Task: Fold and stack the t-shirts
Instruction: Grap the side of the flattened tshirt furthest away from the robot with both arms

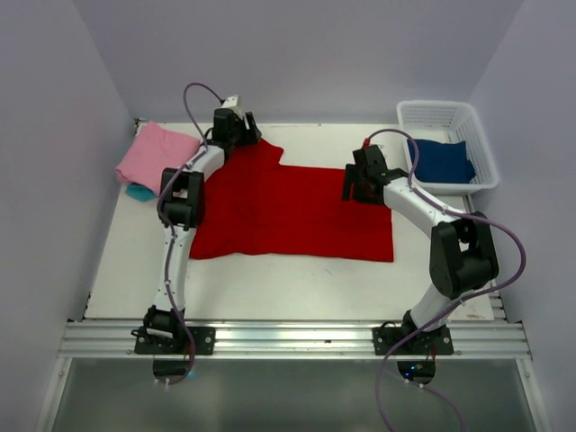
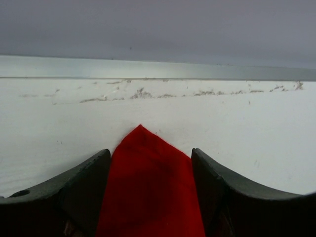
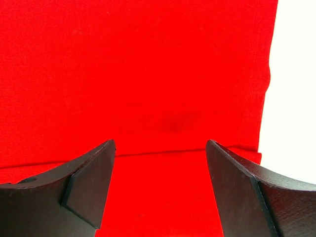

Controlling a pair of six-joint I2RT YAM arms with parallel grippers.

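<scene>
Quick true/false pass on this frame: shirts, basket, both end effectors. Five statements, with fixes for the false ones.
1. The bright red cloth t-shirt lies spread on the white table. True.
2. The dark blue cloth t-shirt lies on the table beside the white plastic mesh basket. False: it is inside the basket.
3. The right end effector is open over red cloth. True.
4. The folded pink cloth t-shirt is at the far right corner. False: it is at the far left, on top of a turquoise cloth.
5. The left end effector is shut. False: its jaws stand apart, with red cloth between them.
</scene>
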